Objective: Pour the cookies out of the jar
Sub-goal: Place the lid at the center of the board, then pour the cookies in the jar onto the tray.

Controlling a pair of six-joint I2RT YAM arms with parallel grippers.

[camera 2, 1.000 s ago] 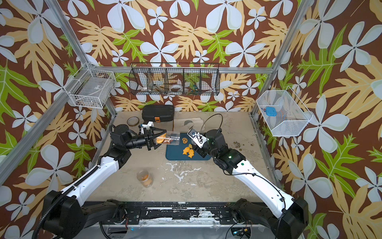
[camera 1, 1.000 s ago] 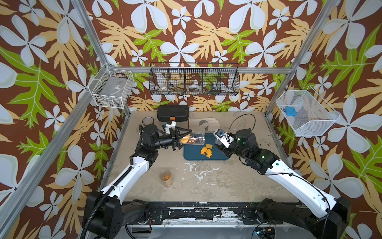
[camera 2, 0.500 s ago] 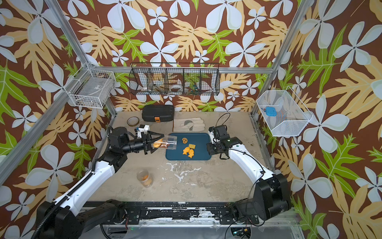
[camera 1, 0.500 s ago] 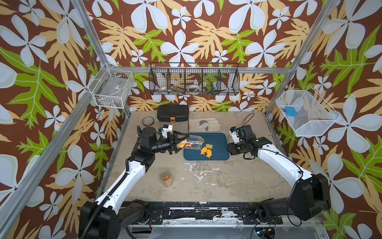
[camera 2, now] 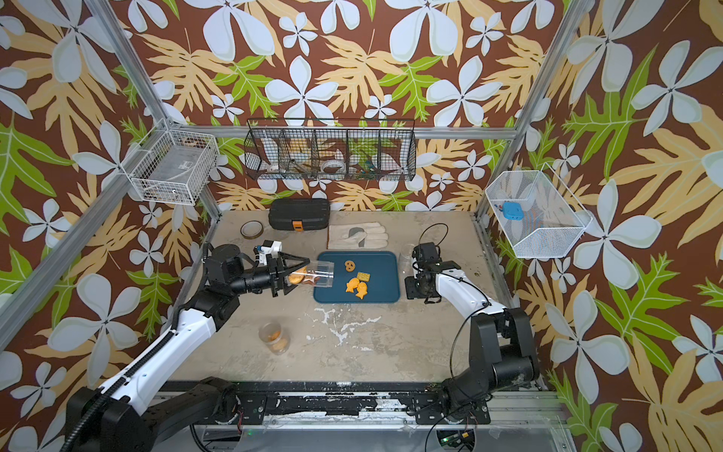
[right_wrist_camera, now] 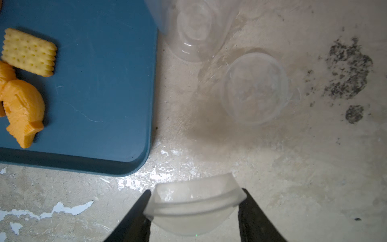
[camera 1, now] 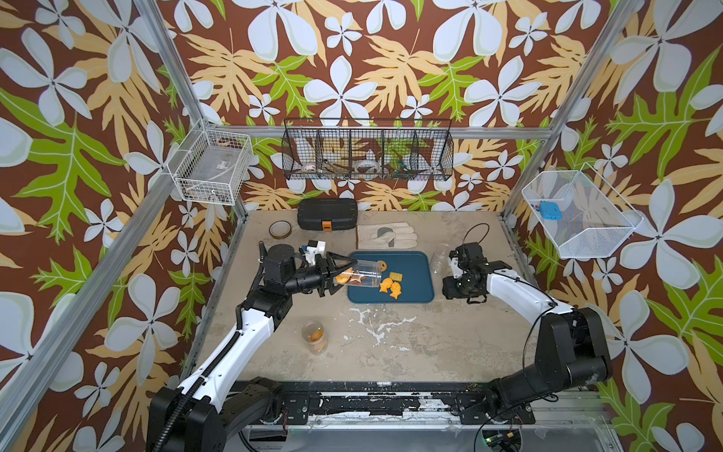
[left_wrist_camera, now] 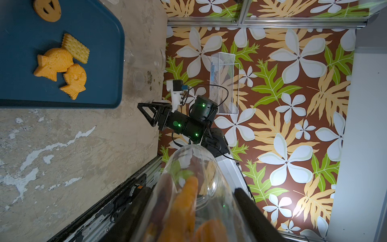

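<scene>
Holding cookies (camera 1: 346, 278), sideways jar (camera 1: 369, 273), more on tray (camera 1: 416, 281)

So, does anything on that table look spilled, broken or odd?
Nothing spilled: the loose cookies lie on the blue tray. The tabletop looks worn, though: white chipped patches in front of the tray, and a dark speckled stain beside a clear lid.

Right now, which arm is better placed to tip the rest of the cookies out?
Left. The left gripper holds the jar sideways, mouth over the tray, cookies inside; the right gripper holds a lid beside the tray.
</scene>
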